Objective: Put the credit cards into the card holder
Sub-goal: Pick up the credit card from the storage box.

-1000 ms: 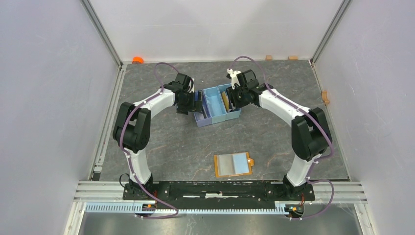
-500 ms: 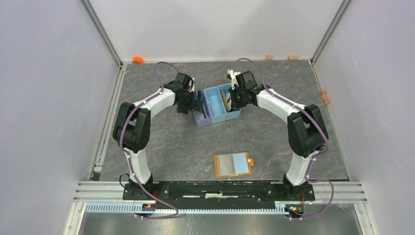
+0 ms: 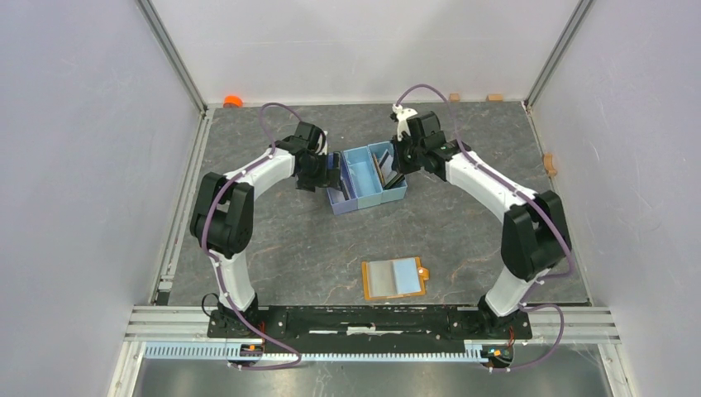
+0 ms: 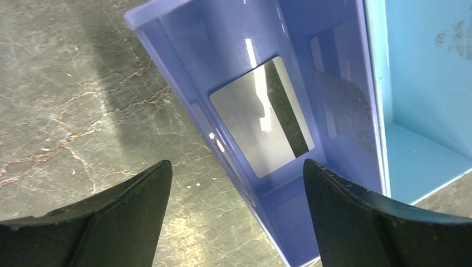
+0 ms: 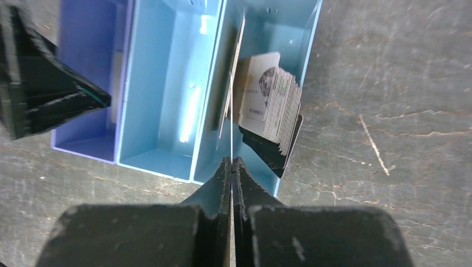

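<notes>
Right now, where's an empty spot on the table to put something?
Bare table lies between the blue tray and the open card holder, and right of it. Crowded at the tray: left gripper and right gripper meet there.

**Tight at the tray, open by the wallet**

My left claw (image 4: pixel 235 167) gapes across the tray's (image 3: pixel 362 175) outer wall. My right claw (image 5: pixel 231 161) pinches a card (image 5: pixel 238 78) on edge, lifted above the leaning stack (image 5: pixel 275 105). Bare worktop (image 3: pixel 314 240) surrounds the wallet (image 3: pixel 395 279).
</notes>
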`<state>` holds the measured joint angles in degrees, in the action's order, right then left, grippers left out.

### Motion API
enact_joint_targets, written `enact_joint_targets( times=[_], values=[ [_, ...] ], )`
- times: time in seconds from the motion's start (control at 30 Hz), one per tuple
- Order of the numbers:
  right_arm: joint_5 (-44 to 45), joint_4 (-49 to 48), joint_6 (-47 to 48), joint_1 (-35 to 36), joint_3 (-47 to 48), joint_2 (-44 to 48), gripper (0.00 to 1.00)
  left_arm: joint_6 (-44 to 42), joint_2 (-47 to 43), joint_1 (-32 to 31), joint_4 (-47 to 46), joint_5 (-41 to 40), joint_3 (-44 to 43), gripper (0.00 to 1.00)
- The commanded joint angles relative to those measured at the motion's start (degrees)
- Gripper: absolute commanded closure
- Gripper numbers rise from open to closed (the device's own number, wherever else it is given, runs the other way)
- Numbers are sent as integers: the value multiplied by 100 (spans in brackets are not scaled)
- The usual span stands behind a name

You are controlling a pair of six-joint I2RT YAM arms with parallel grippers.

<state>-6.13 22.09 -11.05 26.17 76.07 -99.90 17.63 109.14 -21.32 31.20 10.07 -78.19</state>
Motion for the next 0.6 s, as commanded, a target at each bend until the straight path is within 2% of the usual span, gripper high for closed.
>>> enact_joint_targets(
  times=[0.0,0.23,0.33,0.43,0.57],
  values=[
    [-30,-119,168,-16,169,611,100,-397,-306,46,26,-255,-206,6],
    [-555,405,452,-11,156,1163,100,-664,-1033,49,97,-390,-95,4],
    [-1040,731,636,-7,23,1608,100,-816,-1649,41,-11,-27,151,4],
    [-1894,880,748,8,-354,2196,100,-922,-2443,7,-243,822,542,4],
    [-2874,1257,884,168,-875,2808,100,-932,-3448,-20,-720,2368,1542,7]
  ],
)
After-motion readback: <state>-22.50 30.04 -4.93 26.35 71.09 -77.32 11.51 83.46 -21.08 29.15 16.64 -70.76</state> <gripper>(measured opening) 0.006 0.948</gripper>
